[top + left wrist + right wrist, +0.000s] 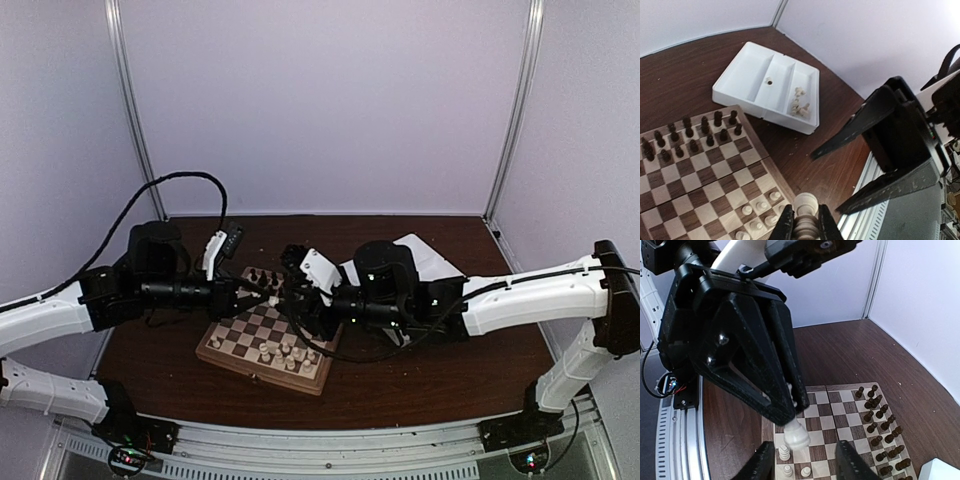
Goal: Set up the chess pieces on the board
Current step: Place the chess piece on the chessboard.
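Looking over the feeds, I see the dark bench [430,385] with the left arm [50,315] and right arm [530,295] stretched in from either side, their wrists nose to nose above the board [245,335]. The board lies slightly askew near the middle of the bench. A white tray [740,75] sits beside it on the bench, up against one corner of the board. My left gripper [805,227] is clamped tight on a cream chess piece [796,435], holding it in the air over the board. My right gripper [805,452] stands parted, a finger on either side of that piece and clear of it. Dark pieces [690,137] fill two rows along the far edge of the board, and cream pieces [283,352] stand along its near edge. A few loose cream pieces [799,104] lie in one outer compartment of the tray.
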